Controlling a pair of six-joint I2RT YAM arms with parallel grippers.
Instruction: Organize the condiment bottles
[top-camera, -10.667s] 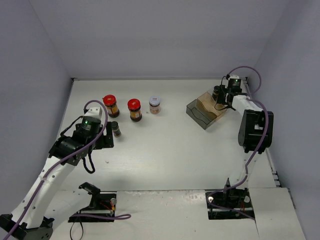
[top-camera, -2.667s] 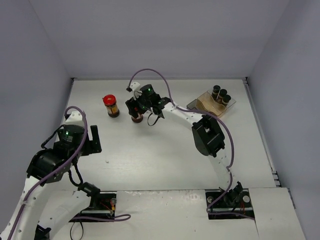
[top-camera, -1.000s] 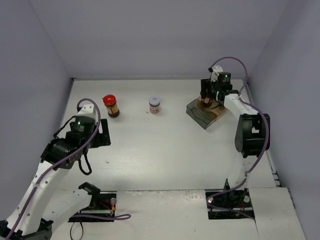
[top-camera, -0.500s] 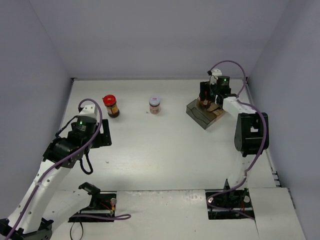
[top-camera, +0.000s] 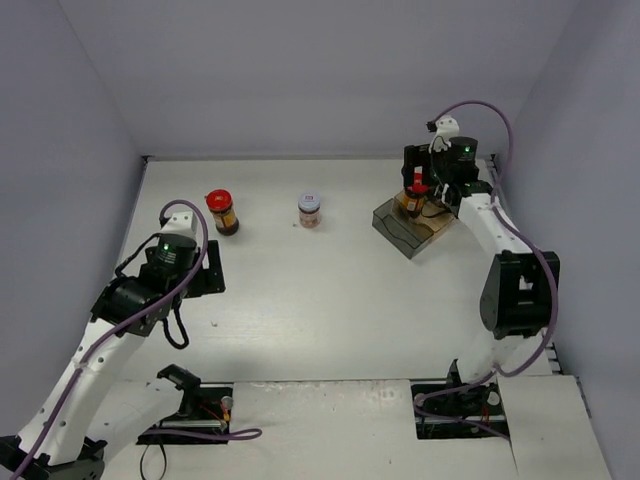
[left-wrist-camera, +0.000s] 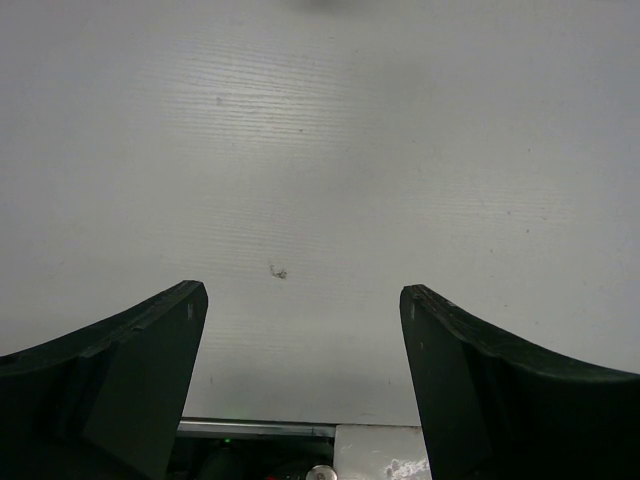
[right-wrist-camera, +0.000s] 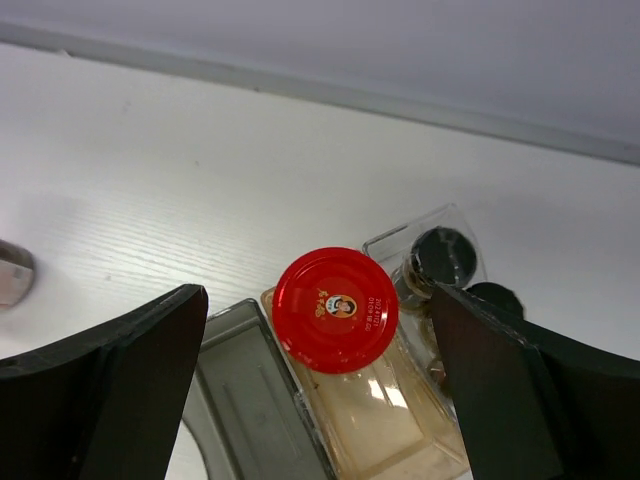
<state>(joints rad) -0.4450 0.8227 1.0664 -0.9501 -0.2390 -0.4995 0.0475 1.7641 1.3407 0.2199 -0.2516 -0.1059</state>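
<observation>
A dark jar with a red lid (right-wrist-camera: 336, 309) stands upright in the clear smoky tray (right-wrist-camera: 245, 395), and my right gripper (right-wrist-camera: 316, 305) hangs open above it, one finger on either side, not touching. Two black-capped bottles (right-wrist-camera: 445, 258) stand just behind it in the same tray. From the top view, that jar (top-camera: 416, 196) is in the tray (top-camera: 398, 228) under the right gripper (top-camera: 421, 180). A second red-lidded jar (top-camera: 222, 211) and the white-lidded pinkish jar (top-camera: 310, 210) stand on the table at the back left. My left gripper (left-wrist-camera: 303, 292) is open over bare table, holding nothing.
The tray's left compartment (right-wrist-camera: 235, 420) holds nothing. The back wall runs close behind the tray, and the right wall is near it. The left arm (top-camera: 150, 280) hovers in front of the jar on the table. The arm bases (top-camera: 200, 415) sit at the near edge.
My right gripper has opened and let go of the red-lidded jar, which now stands in the tray; the gripper has lifted a good way. The left arm has barely moved.
</observation>
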